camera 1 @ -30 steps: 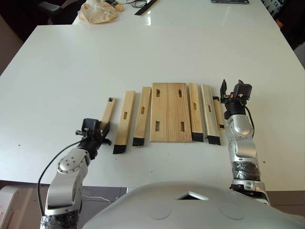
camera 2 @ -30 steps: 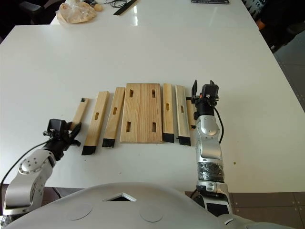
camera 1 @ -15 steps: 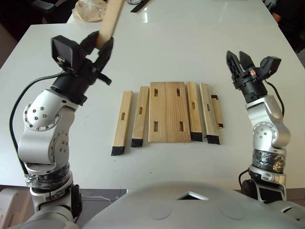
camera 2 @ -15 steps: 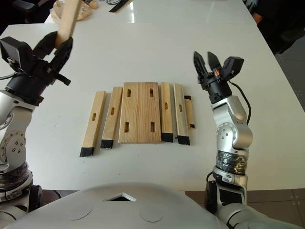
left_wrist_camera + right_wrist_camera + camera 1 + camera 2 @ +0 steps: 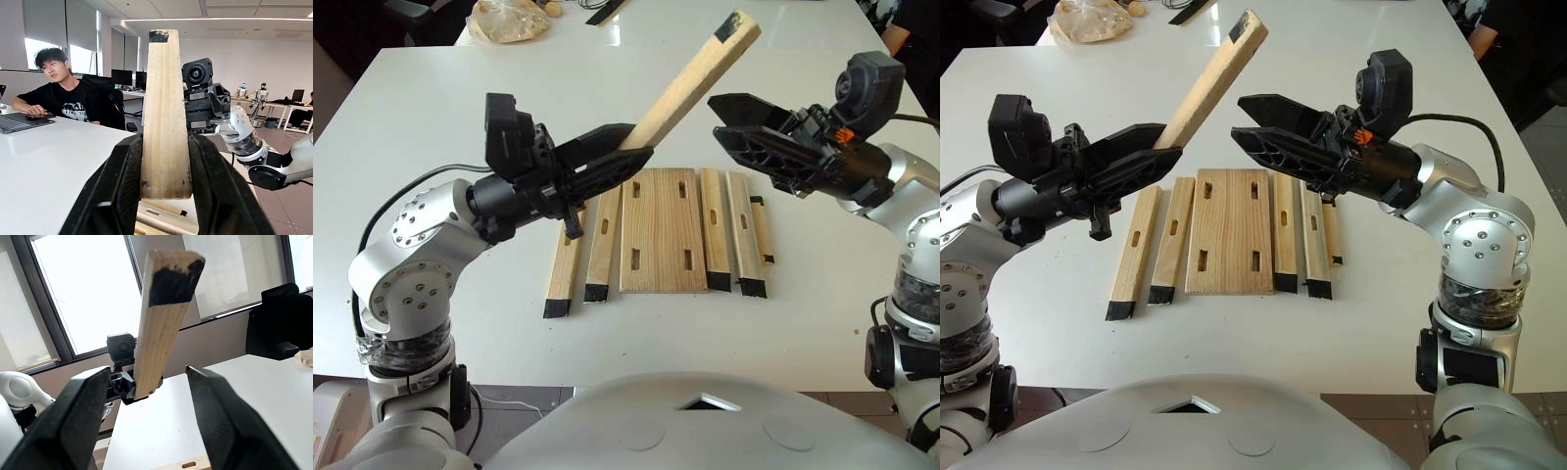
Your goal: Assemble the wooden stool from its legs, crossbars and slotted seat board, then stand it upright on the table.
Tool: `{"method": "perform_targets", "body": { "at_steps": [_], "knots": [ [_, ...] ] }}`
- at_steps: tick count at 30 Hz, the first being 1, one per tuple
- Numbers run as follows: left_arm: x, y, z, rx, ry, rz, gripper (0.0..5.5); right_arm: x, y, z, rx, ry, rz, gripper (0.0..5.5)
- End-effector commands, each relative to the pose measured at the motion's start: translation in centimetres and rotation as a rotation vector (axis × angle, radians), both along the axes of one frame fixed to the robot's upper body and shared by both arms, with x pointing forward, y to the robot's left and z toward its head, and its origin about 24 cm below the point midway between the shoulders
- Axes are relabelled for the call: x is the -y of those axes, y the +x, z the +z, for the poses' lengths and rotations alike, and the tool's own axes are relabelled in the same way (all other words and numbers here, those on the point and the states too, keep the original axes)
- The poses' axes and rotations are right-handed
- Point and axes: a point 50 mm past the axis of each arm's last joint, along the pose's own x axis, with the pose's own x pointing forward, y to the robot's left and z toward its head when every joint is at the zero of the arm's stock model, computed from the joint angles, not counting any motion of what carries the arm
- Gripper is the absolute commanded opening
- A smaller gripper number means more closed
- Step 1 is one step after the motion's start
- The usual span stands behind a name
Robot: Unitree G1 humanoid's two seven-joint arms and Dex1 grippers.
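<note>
Since half a second ago we see the left gripper (image 5: 631,147) swung in toward centre. It pinches a wooden bar (image 5: 690,78) by its lower end, with the black tip raised over the seat board (image 5: 658,230), which lies flat on the table (image 5: 460,108). The right gripper (image 5: 717,117) has come in near the bar, fingers spread, apart from it. The loose pieces (image 5: 713,230) flanking the board are unmoved. The left fingers hide the bar's gripped end.

Held bar (image 5: 690,83): pale bare wood, fine straight grain, matt; tip coated black, rough-edged. Seat board (image 5: 658,230): warmer wood, bold grain, matt. Slotted legs (image 5: 566,257): pale wood, black-coated ends. Table (image 5: 440,117): white, smooth, glossy. Left gripper (image 5: 638,145), right gripper (image 5: 715,117): black matt plastic.
</note>
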Motion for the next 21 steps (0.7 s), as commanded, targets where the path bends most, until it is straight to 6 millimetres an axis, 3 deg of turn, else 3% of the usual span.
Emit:
{"method": "perform_targets", "body": {
  "at_steps": [1,12,21],
  "knots": [
    [0.24,-0.43,-0.49,-0.002,0.037,-0.047,1.3,-0.15,0.21,0.3,0.005,0.002,0.02,2.87],
    [-0.42,-0.66,-0.91,-0.089,-0.024,-0.117,1.3,-0.39,-0.18,0.79,0.032,-0.002,0.091,2.87],
    [-0.4,-1.06,-1.43,-0.131,-0.01,-0.163,1.3,-0.44,-0.34,0.99,0.047,-0.007,0.121,1.53]
  ]
}}
